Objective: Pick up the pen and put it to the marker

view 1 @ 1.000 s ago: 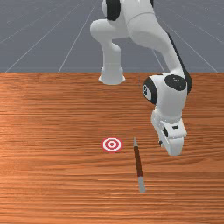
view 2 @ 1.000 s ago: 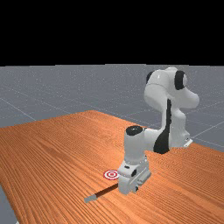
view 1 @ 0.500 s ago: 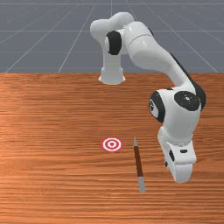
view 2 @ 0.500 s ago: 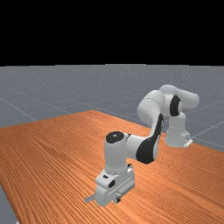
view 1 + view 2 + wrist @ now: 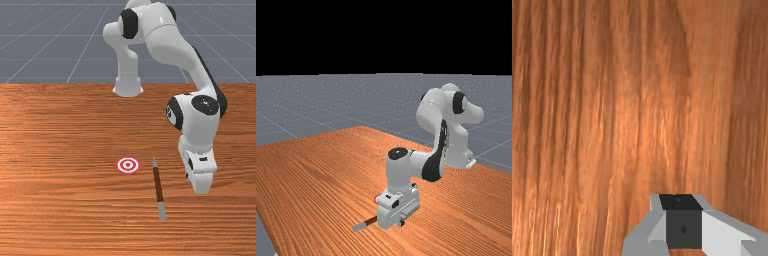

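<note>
Pen (image 5: 158,185) slim, red-brown, grey at both ends, one pointed; fingers (image 5: 201,184) pressed together.

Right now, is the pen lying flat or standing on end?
Lying flat: in the front view the pen stretches lengthwise along the table, beside the red-and-white marker.
</note>
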Tool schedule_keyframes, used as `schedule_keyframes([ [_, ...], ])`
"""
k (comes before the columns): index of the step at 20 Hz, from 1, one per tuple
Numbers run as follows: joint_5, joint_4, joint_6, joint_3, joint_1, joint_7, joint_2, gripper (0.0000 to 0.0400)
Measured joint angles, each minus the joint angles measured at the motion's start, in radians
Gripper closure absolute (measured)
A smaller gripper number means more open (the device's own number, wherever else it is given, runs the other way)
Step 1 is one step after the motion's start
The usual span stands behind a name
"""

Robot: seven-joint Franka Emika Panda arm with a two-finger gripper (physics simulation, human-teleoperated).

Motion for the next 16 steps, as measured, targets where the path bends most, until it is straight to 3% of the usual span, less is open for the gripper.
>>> schedule_keyframes([
  [1, -0.001, 0.038, -0.051, -0.002, 0.000, -0.002, 0.016, 0.0400],
  [2, 0.010, -0.016, 0.009, 0.009, -0.016, -0.021, -0.008, 0.0400],
  [5, -0.011, -0.039, 0.010, -0.014, -0.020, -0.022, -0.022, 0.0400],
  [6, -0.007, -0.085, 0.067, -0.011, -0.033, -0.033, -0.042, 0.0400],
  [7, -0.024, -0.048, 0.010, -0.030, -0.022, -0.019, -0.028, 0.0400],
  [9, -0.013, -0.048, 0.015, -0.020, -0.039, -0.037, -0.028, 0.0400],
  [11, -0.019, 0.139, -0.072, -0.005, -0.047, -0.114, 0.070, 0.0400],
  [14, -0.007, 0.137, -0.068, -0.015, -0.045, -0.059, 0.071, 0.0400],
  [16, -0.013, 0.304, -0.147, -0.011, -0.044, -0.095, 0.159, 0.0400],
])
